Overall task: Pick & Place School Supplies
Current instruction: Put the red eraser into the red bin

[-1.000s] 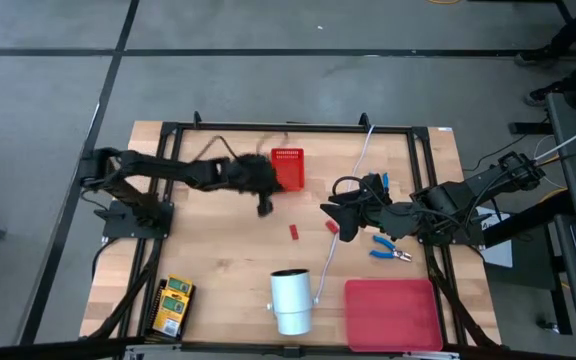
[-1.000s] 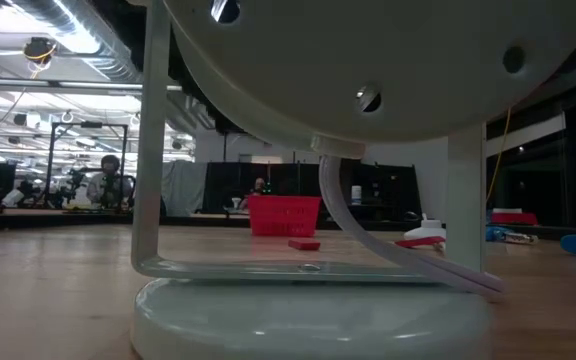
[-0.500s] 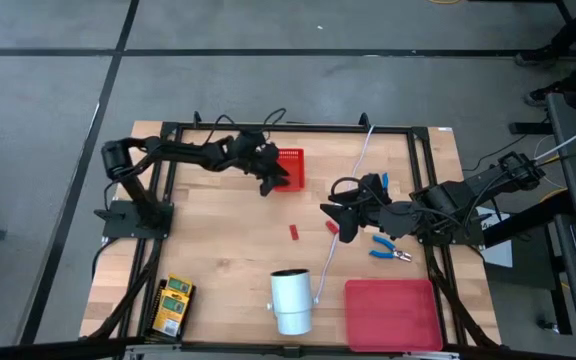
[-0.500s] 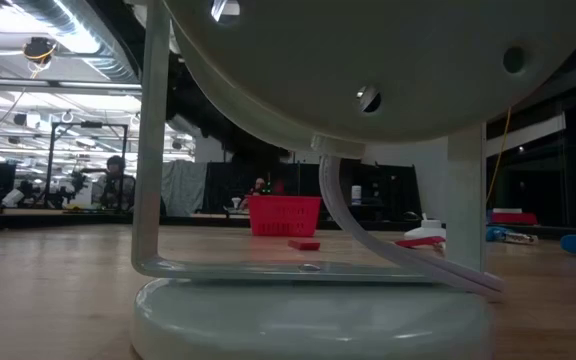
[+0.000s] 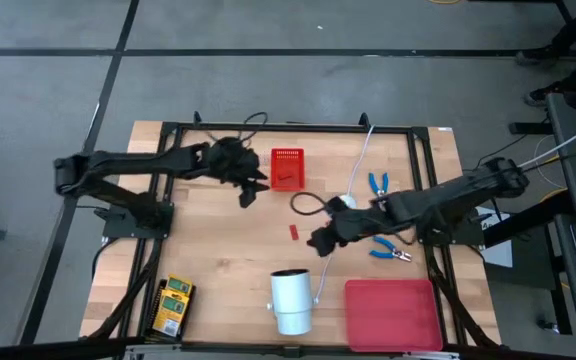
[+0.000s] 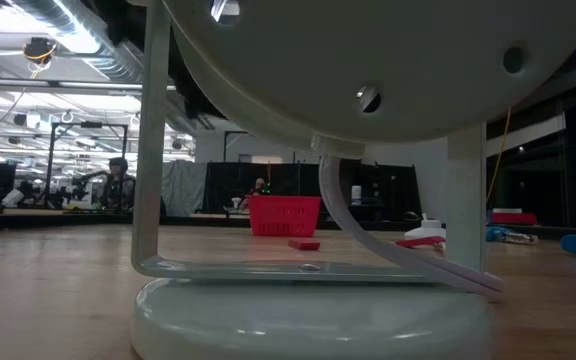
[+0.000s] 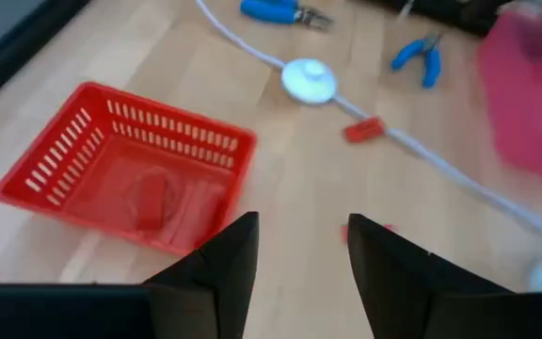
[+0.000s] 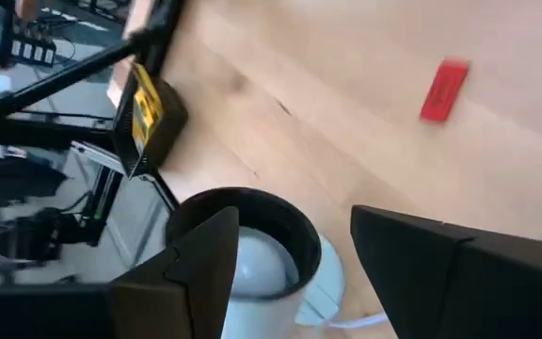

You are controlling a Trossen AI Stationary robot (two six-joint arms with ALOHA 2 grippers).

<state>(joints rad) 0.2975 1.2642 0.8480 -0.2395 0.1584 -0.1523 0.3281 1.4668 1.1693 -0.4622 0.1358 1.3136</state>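
Observation:
My left gripper (image 5: 248, 193) (image 7: 299, 250) hovers open just left of the red basket (image 5: 286, 168) (image 7: 130, 169), which holds a red block or two (image 7: 149, 198). My right gripper (image 5: 316, 243) (image 8: 294, 250) is open mid-table, between a loose red block (image 5: 294, 231) (image 8: 443, 91) and the white cylinder (image 5: 290, 300). A second red block (image 7: 363, 129) lies by the white cord. Two blue-handled tools (image 5: 378, 183) (image 5: 388, 250) lie at the right. The yellow-and-green boxes (image 5: 173, 305) sit at the near left corner.
A white disc (image 5: 348, 203) on a white cord lies mid-table beside the right arm. A flat red tray (image 5: 393, 313) rests at the near right. The black frame (image 5: 168, 130) runs around the table edges. Bare wood shows at mid-left.
My left gripper rose toward the far edge over the red basket, then drew back to its left. My right gripper moved toward the table's left and near edge, closer to the loose red block. The white disc now shows beside the right arm.

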